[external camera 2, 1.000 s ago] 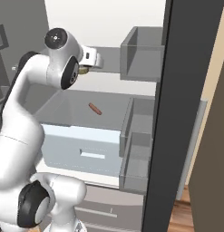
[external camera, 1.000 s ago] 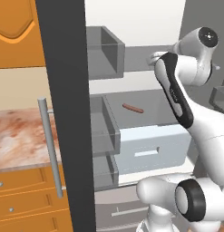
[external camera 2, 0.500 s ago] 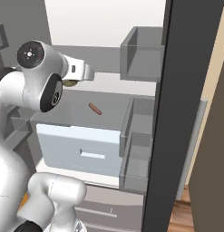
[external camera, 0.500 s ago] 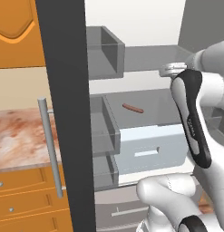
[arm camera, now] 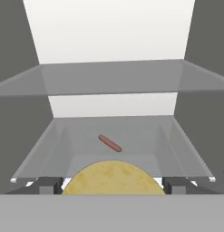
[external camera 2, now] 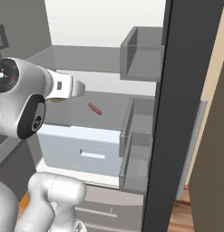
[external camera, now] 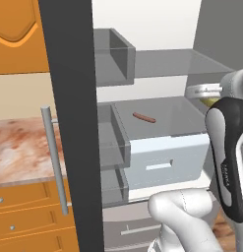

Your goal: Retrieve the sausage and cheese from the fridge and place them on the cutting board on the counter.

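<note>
In the left base view, the fridge (external camera: 157,59) stands open, and its dark door (external camera: 74,123) with a long bar handle (external camera: 55,157) is right in front of me. The sausage (external camera: 143,117) lies flat on the glass shelf (external camera: 177,115), near the middle, just above the pale drawer (external camera: 167,160). Nothing touches it. The bench (external camera: 22,150) is off to the left of the door, with orange drawers (external camera: 24,216) under it. My white arm (external camera: 228,157) comes up on the right side, and a bit of something yellow (external camera: 210,102) peeks out by my wrist.

In the right base view, my arm (external camera 2: 22,104) is on the left and reaches toward the open fridge (external camera 2: 104,27). The sausage (external camera 2: 95,108) sits on the shelf (external camera 2: 109,102), well apart from my arm. The pale drawer (external camera 2: 81,149) is below it. Grey door bins (external camera 2: 140,136) hang on the door at the right.

In the hand view, my tool (arm camera: 111,185) points straight into the fridge (arm camera: 109,31). Its two dark tips stand wide apart at the bottom. A round yellow thing (arm camera: 114,177) sits between the tips. The tips hold it. The sausage (arm camera: 109,143) lies a bit slanted on the shelf (arm camera: 131,136), past the yellow thing and apart from it. Another glass shelf (arm camera: 109,77) is higher up.
</note>
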